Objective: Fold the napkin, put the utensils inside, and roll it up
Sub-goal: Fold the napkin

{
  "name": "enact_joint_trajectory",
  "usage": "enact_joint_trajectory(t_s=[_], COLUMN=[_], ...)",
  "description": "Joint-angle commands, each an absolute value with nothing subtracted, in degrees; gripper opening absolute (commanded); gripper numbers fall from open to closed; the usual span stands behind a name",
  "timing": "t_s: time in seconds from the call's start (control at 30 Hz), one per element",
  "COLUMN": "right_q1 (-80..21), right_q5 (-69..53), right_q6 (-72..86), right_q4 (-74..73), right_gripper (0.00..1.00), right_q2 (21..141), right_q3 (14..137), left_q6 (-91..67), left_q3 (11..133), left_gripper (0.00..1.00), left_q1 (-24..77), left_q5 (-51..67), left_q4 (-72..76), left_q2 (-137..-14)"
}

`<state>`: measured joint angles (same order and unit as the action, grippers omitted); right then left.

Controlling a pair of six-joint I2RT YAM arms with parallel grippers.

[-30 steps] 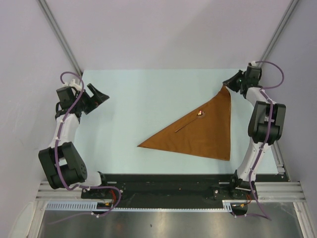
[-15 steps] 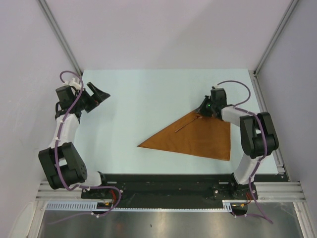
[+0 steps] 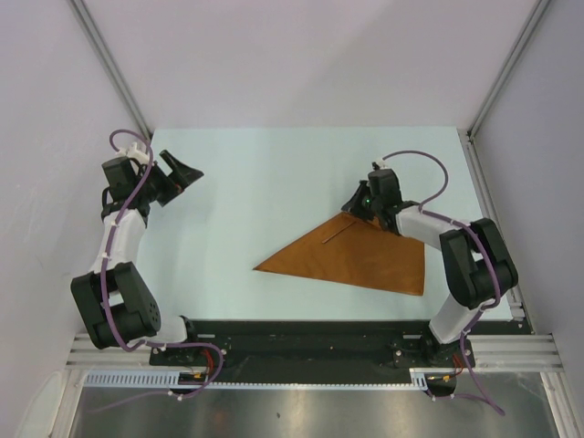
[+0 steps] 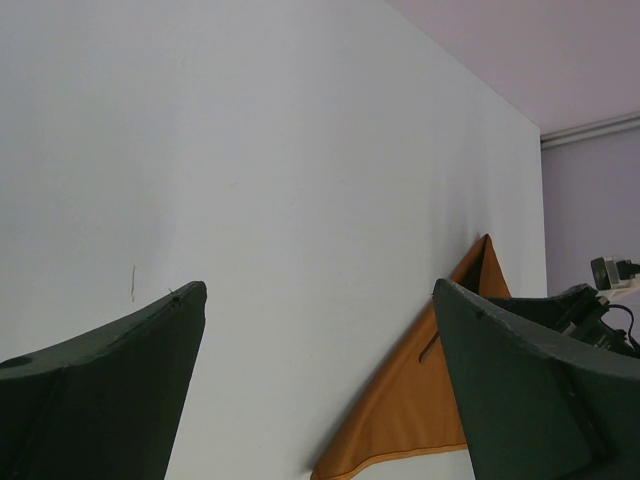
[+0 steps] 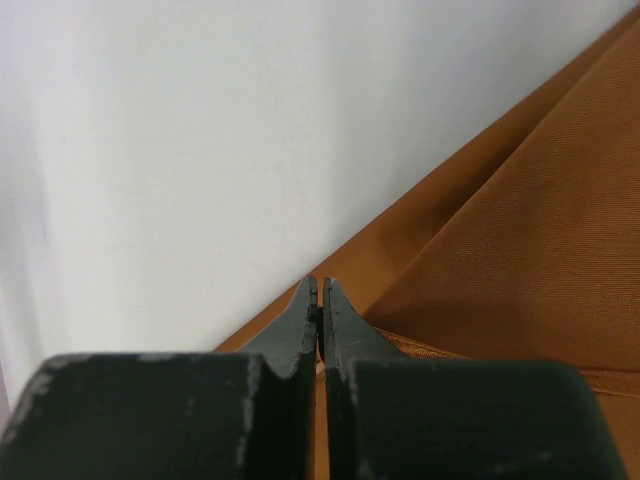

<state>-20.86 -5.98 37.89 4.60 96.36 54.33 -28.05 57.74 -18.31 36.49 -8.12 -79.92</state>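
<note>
1. The right gripper (image 3: 354, 208) has pulled the napkin's far corner from the upper right of the top view down and left, over the cloth.
2. The napkin (image 3: 365, 257) now lies centre right as a flatter folded shape. The flap hides the bowl of the spoon (image 3: 333, 233), and only its dark handle shows.
3. The spoon looks tucked in, so rolling is probably what remains.
4. The right jaws are pressed together, apparently pinching the flap's edge.
5. The left gripper (image 3: 185, 173) stands wide open and empty at the upper left, well apart from the napkin.
</note>
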Motion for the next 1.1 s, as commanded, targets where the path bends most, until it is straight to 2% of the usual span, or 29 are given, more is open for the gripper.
enact_joint_trajectory(t_s=[0.0,0.47,0.5,0.6,0.67,0.7,0.9,1.0,1.07], right_q1=[-24.1,-26.5,-26.9,-27.8,-28.6,-28.8,-28.1,-25.4,-24.2], right_q5=[-4.8,-6.2,-6.4,-6.4,-6.5,-6.6,-6.7,-7.8,-9.0], right_q6=[40.1,39.9,39.2,36.8,35.2,34.2,29.6,29.1,29.1], right_q4=[7.3,6.5,6.0,4.4,3.3,2.7,1.5,0.9,0.7], right_gripper=[0.00,0.01,0.19,0.43,0.49,0.56,0.58,0.58,0.59], right_q2=[97.8,101.1,101.0,99.8,97.1,96.1,84.0,77.9,75.9], right_q3=[54.5,55.4,56.0,56.3,56.4,56.4,52.7,51.0,49.7], left_q6=[-28.4,-28.3,-28.0,-26.2,-24.7,-23.2,-25.7,-27.3,-27.9], left_q3=[57.3,57.2,57.2,57.5,57.9,57.7,45.5,40.0,36.9], left_gripper=[1.00,1.00,1.00,1.00,1.00,0.99,0.98,0.91,0.83], left_q1=[-18.5,-17.8,-17.6,-15.2,-11.4,-9.9,-1.6,4.6,8.2], left_q5=[38.1,37.6,36.8,34.7,31.2,30.0,27.2,24.9,24.3], left_q4=[-6.4,-6.7,-7.0,-8.4,-10.8,-11.9,-10.6,-8.4,-7.1], left_q2=[-78.1,-78.7,-78.7,-78.7,-78.8,-78.7,-72.8,-69.8,-69.5])
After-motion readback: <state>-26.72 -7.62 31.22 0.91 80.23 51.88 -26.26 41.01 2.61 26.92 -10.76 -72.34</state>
